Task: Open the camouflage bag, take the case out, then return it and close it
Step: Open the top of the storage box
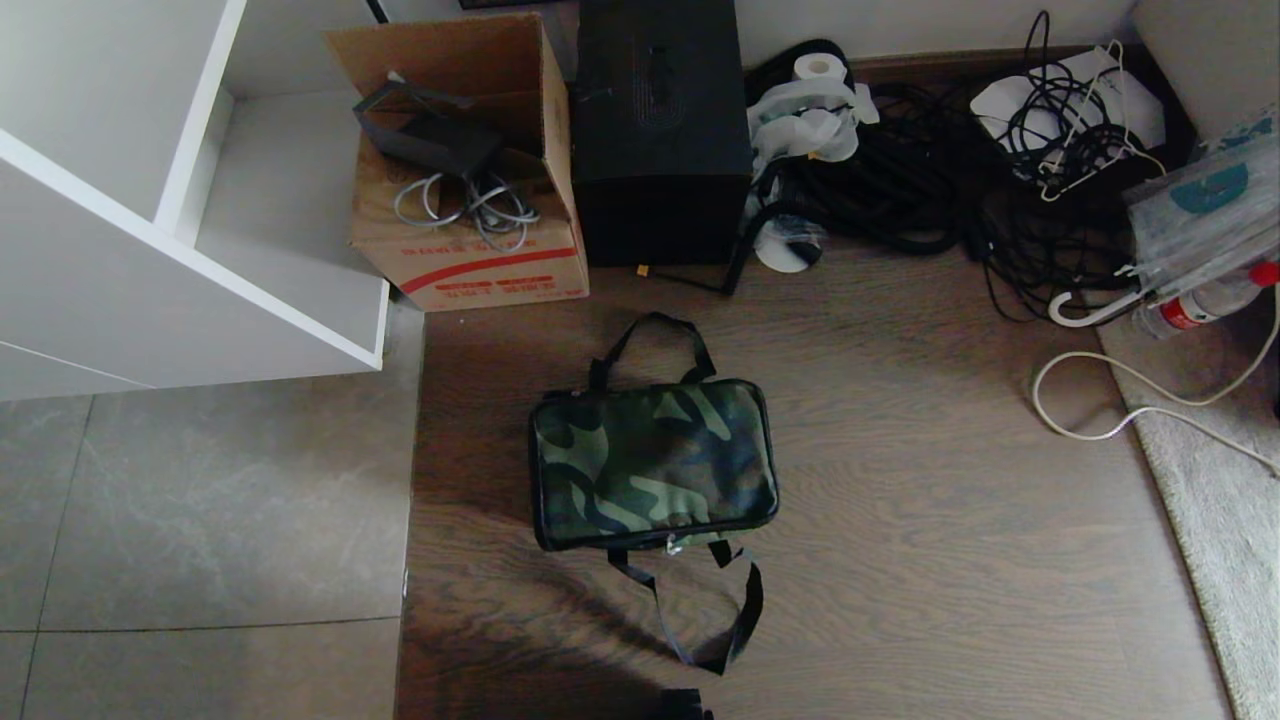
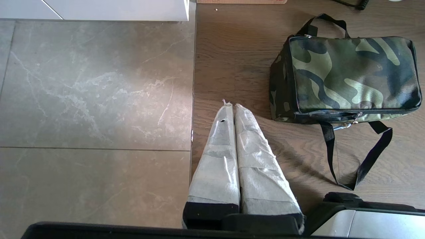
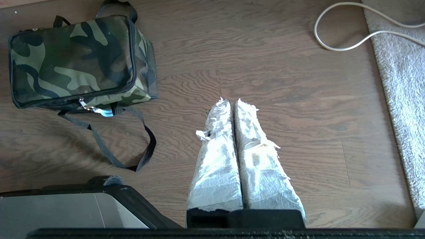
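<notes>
The camouflage bag (image 1: 655, 462) lies flat and zipped shut on the wooden floor, one black strap handle on its far side and one on its near side. It also shows in the left wrist view as the camouflage bag (image 2: 348, 76) and in the right wrist view as the camouflage bag (image 3: 76, 59), with a metal zip pull (image 3: 85, 105) on its near edge. The case is in plain view. My left gripper (image 2: 231, 105) hangs shut and empty above the floor, left of the bag. My right gripper (image 3: 229, 101) hangs shut and empty, right of the bag.
A brown cardboard box (image 1: 470, 170) with cables and a bulky black box (image 1: 660, 130) stand behind the bag. A white shelf unit (image 1: 180, 200) is at the far left. Tangled black cables (image 1: 950, 190), a white cord (image 1: 1130, 400), a rug (image 1: 1220, 500) lie right.
</notes>
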### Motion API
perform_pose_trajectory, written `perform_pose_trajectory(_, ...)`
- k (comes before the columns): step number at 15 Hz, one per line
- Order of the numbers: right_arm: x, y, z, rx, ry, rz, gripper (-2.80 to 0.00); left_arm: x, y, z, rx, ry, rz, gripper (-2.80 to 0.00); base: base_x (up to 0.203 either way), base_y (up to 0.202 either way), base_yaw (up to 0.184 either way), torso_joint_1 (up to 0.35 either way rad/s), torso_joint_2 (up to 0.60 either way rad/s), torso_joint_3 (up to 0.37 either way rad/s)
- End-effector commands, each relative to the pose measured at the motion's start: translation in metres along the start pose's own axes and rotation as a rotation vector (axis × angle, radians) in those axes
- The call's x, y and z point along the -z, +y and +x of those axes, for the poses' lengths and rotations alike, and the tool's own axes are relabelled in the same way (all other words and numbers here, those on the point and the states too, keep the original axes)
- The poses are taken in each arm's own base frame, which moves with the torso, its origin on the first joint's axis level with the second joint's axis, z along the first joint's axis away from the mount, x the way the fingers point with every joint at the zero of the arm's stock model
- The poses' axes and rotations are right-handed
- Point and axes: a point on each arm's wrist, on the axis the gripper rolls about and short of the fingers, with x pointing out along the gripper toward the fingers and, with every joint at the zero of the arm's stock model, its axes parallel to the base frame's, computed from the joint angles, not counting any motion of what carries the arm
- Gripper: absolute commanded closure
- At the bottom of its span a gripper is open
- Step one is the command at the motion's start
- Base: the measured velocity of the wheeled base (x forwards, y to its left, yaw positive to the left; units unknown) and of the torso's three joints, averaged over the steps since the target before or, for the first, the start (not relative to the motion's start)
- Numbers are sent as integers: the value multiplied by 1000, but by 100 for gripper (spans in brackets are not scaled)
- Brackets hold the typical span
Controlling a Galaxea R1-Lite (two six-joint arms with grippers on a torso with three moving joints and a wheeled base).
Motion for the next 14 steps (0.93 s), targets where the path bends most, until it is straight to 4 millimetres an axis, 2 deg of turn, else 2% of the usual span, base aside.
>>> perform_pose_trajectory(1, 0, 0, 0, 0, -1, 0, 0, 3, 0, 1, 0, 9, 0, 0, 0, 0, 0, 0, 0, 0)
perform_pose_trajectory(14, 0, 0, 0, 0, -1, 0, 0, 2, 0, 1, -1, 8, -2, 0, 0, 0, 0, 0, 0, 0)
